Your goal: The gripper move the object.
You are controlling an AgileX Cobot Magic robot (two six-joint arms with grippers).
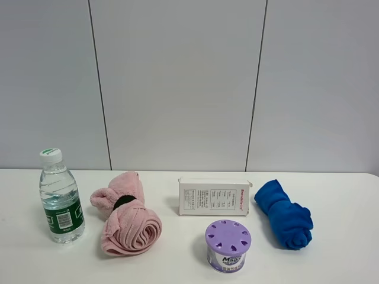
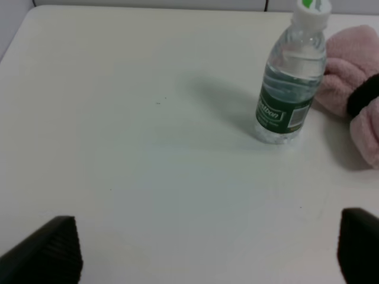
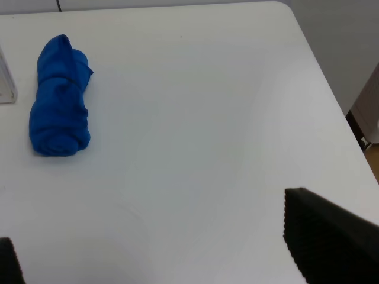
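White counter (image 1: 331, 260) under a pale panelled wall is your whole workspace, and the water bottle (image 1: 60, 197) you have to move stands upright at its far left end, white cap on, green label facing the high camera. Just beside it lies a rolled pink towel (image 1: 126, 217) with a dark band, close enough that I can't tell whether the two touch. Further along sit a white box (image 1: 214, 196), a purple-lidded can (image 1: 228, 245) in front of it, and a rolled blue cloth (image 1: 285, 213) on the right.

Your left gripper (image 2: 207, 248) hangs well short of the bottle (image 2: 290, 83), jaws spread wide with nothing between them; the right gripper (image 3: 160, 260) is likewise open and empty, near the blue cloth (image 3: 58, 99), well apart from the task.

Watch these risks, as I judge them: the bottle is tall, narrow and part-full, so a push from one fingertip before the jaws straddle it could tip it over. Closing on the towel side could snag the pink towel (image 2: 355, 89) and drag it along. Clear plastic may also slip if you pinch too high near the cap.

The high view shows the full layout but neither arm; only the wrist views show the jaws and the left arm's approach line to the bottle
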